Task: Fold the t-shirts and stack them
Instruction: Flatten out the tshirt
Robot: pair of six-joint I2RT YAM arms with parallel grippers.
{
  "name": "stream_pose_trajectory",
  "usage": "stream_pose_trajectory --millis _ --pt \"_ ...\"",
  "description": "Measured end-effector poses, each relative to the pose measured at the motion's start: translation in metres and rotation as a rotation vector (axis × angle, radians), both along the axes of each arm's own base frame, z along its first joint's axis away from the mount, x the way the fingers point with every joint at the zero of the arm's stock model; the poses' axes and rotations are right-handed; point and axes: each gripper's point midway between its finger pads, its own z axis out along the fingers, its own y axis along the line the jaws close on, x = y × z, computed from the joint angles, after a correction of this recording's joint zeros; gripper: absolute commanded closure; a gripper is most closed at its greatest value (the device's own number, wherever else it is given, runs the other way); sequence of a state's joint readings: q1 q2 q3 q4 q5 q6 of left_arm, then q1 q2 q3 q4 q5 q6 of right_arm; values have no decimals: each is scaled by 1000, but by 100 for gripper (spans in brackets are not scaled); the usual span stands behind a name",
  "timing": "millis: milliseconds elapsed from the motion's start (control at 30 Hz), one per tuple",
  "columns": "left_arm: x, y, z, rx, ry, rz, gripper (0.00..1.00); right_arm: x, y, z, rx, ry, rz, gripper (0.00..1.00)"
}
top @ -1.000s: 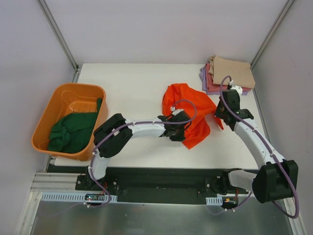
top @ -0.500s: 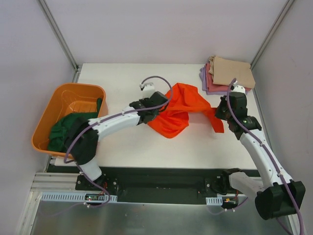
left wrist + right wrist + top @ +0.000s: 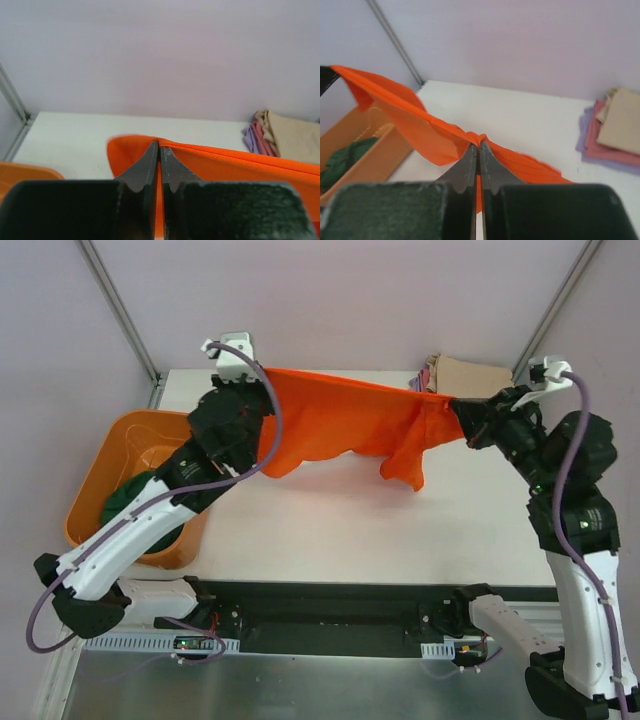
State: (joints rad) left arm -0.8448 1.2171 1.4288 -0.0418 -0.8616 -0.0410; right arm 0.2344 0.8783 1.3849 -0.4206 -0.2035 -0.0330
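The bright orange t-shirt [image 3: 340, 425] hangs stretched in the air between both grippers above the table's back half. My left gripper [image 3: 262, 375] is shut on its left end; in the left wrist view [image 3: 160, 145] the cloth [image 3: 235, 165] runs off to the right. My right gripper [image 3: 455, 412] is shut on its right end, also in the right wrist view [image 3: 478, 142], with the cloth [image 3: 420, 130] trailing left. The dark green t-shirt [image 3: 135, 505] lies bunched in the tub. Tan [image 3: 478, 378], pink-red and lavender shirts lie folded in a stack at the back right.
The rigid orange plastic tub [image 3: 110, 455] stands at the table's left edge, under my left arm. The white table [image 3: 330, 530] is walled by grey panels at back and sides. The folded stack shows in the right wrist view [image 3: 615, 130].
Both grippers have risen and moved apart, the left to the back left, the right to the back right. The orange t-shirt went from a heap on the table to stretched in the air.
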Motion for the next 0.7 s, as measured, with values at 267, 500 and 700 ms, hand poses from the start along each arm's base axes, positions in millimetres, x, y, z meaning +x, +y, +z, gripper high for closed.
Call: stream_pose_trajectory --millis 267,500,700 --pt "-24 18 98 27 -209 -64 100 -46 14 90 -30 -202 157 99" --pt "23 12 103 112 -200 15 100 8 9 93 -133 -155 76 99" --pt "122 5 54 227 -64 67 100 103 4 50 -280 -25 -24 99"
